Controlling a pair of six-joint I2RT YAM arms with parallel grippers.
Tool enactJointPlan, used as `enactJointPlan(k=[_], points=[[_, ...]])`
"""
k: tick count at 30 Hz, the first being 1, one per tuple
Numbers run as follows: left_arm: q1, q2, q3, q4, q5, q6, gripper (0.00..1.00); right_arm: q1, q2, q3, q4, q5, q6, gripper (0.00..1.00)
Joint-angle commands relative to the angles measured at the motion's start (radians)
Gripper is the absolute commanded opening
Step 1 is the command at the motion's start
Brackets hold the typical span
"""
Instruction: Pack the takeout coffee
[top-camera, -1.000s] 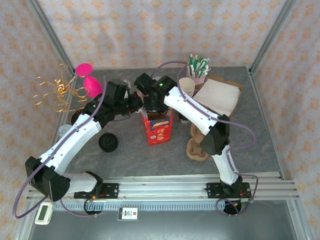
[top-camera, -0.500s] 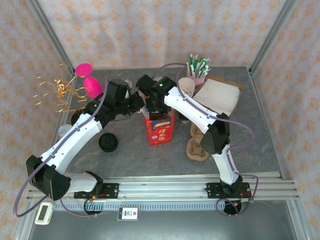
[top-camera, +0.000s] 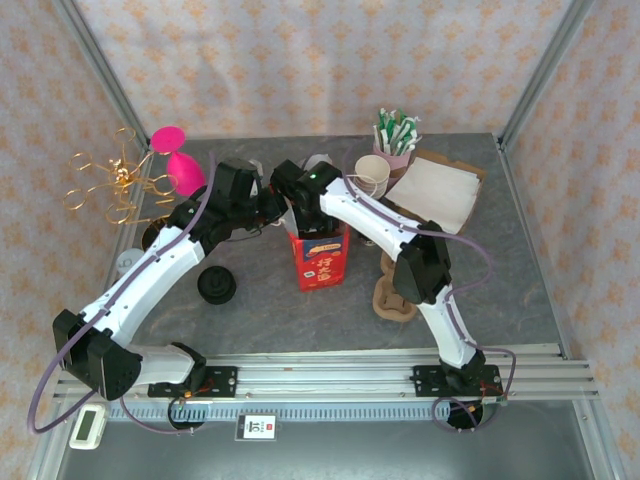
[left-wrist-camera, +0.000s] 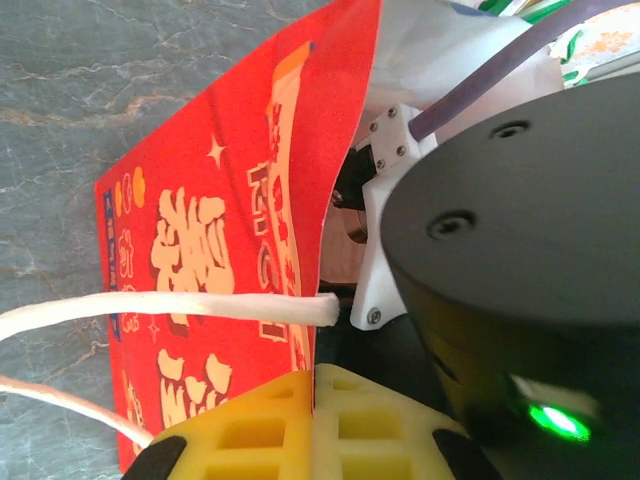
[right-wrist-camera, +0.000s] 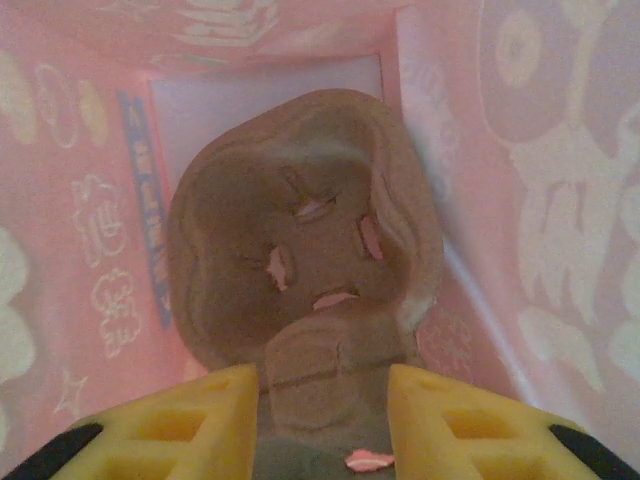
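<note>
Red paper bag (top-camera: 322, 262) standing upright near the middle of the grey tabletop (top-camera: 300, 325), mouth open upward, with both arms meeting above it.

Left wrist view: the left tool (left-wrist-camera: 313, 400) has its yellow fingers (left-wrist-camera: 245, 430) together on the bag's (left-wrist-camera: 220, 250) upper rim, the thin red edge pinched between them. A white rope handle (left-wrist-camera: 170, 305) runs across the printed outer face. The black housing of the right arm (left-wrist-camera: 520, 300), with a lit green lamp, sits just beside the rim.

Right wrist view: the right tool (right-wrist-camera: 322, 400) is inside the bag, whose pink-lit walls (right-wrist-camera: 560, 200) enclose it on all sides. A brown pulp cup carrier (right-wrist-camera: 300, 240) lies low in the bag, close to the bottom. One lobe of it shows through the gap between the two yellow fingers (right-wrist-camera: 170, 425), but the tool is not yet clamped on the carrier. Whether the carrier touches the bag floor cannot be told.

Top view: the left tool (top-camera: 272, 208) is at the bag's left rim. A stack of brown trays (top-camera: 393, 295) lies on the tabletop just right of the bag. A paper cup (top-camera: 373, 175) stands behind it, and a black lid (top-camera: 215, 287) lies to its left.
</note>
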Motion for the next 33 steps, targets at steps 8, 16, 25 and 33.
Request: enactJointPlan(k=[8, 16, 25, 33], points=[[-0.003, -0.003, -0.012, 0.018, -0.009, -0.010, 0.00, -0.013, -0.037, -0.106, 0.166, -0.101, 0.000, 0.37], [-0.003, -0.005, -0.008, 0.018, -0.010, -0.007, 0.00, -0.016, -0.082, -0.064, 0.197, -0.127, -0.002, 0.37], [-0.004, -0.016, 0.002, -0.014, -0.028, 0.011, 0.00, -0.030, -0.115, -0.147, 0.162, 0.050, -0.021, 0.37], [-0.003, -0.003, -0.003, 0.012, -0.010, 0.014, 0.00, -0.030, -0.152, -0.319, 0.349, -0.041, -0.046, 0.37]])
